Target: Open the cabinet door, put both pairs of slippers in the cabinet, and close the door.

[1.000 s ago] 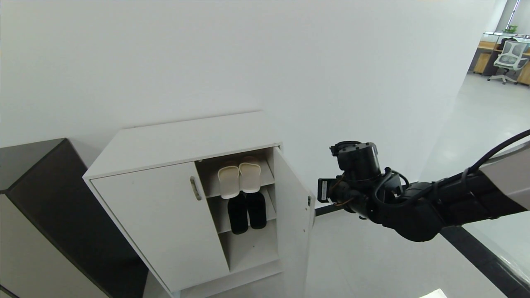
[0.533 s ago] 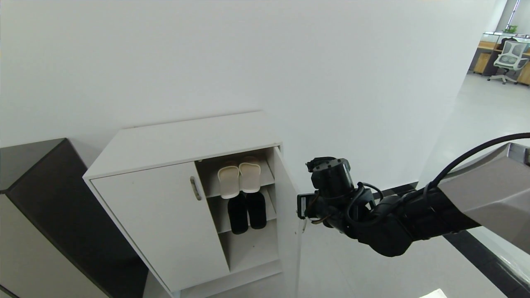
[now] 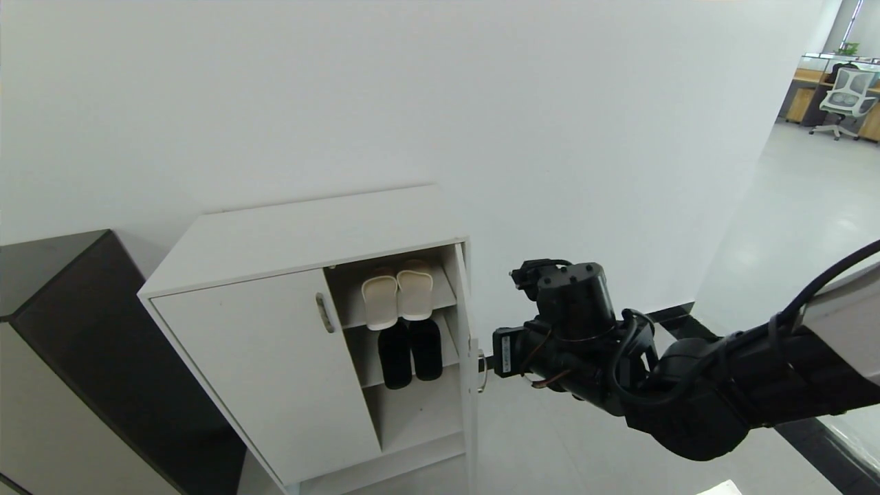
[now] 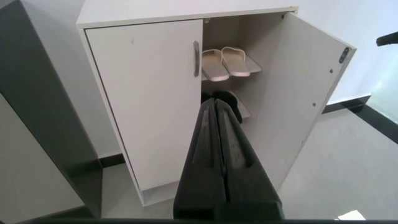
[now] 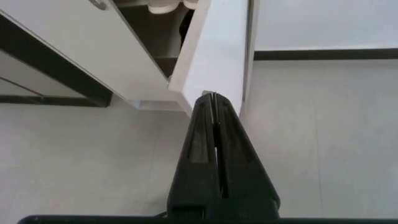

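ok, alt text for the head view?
The right pincer, shut, sits at the outer side of the open right door of the cabinet. Inside: white slippers on the top shelf, black slippers below; left door shut.

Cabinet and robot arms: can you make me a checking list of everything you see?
Surface: pale floor.
Job's things: white cabinet, left door shut, right door open; white slippers on the top shelf, black slippers on the shelf below.
Clutter: nothing seen.
Grippers: right gripper shut, tip at the right door's outer side; left gripper shut, in front of the cabinet.
Cables: black cable along the right arm.
Surroundings: white wall, dark cabinet beside, office chair far off.
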You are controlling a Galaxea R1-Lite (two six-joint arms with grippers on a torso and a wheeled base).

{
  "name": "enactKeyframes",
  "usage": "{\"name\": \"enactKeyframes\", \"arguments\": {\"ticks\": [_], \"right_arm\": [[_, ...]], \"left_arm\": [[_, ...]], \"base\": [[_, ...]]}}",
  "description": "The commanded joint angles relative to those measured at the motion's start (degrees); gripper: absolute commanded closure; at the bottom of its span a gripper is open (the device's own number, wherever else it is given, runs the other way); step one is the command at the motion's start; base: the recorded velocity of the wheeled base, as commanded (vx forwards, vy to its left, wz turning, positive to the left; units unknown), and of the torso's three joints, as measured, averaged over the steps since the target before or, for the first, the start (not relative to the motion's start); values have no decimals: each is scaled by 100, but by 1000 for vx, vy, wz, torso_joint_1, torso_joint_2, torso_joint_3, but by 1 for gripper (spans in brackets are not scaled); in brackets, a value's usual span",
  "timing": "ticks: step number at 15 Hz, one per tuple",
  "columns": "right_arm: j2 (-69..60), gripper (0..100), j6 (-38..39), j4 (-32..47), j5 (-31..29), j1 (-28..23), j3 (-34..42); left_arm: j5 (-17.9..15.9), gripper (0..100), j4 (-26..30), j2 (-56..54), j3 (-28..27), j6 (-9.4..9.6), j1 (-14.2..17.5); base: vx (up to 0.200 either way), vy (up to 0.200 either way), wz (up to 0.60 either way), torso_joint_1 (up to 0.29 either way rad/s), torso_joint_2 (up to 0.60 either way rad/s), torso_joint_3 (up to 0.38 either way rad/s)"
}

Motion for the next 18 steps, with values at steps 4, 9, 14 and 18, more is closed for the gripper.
{"name": "enactKeyframes", "arguments": {"ticks": [4, 9, 14, 18], "right_arm": [[-584, 100, -335, 6, -21, -40, 265], [-548, 100, -335, -2, -12, -128, 265], [-513, 100, -722, -20, -408, -480, 274], [-452, 100, -1205, 42, -1040, -884, 257]], "left_arm": [[2, 100, -1, -1, 0, -1, 1], [2, 100, -1, -1, 0, -1, 1], [2, 100, -1, -1, 0, -1, 1], [2, 100, -1, -1, 0, -1, 1]], "base": [[0, 0, 300, 0, 4, 0], [0, 0, 600, 6, 1, 3], [0, 0, 120, 0, 0, 0], [0, 0, 0, 0, 0, 0]]}}
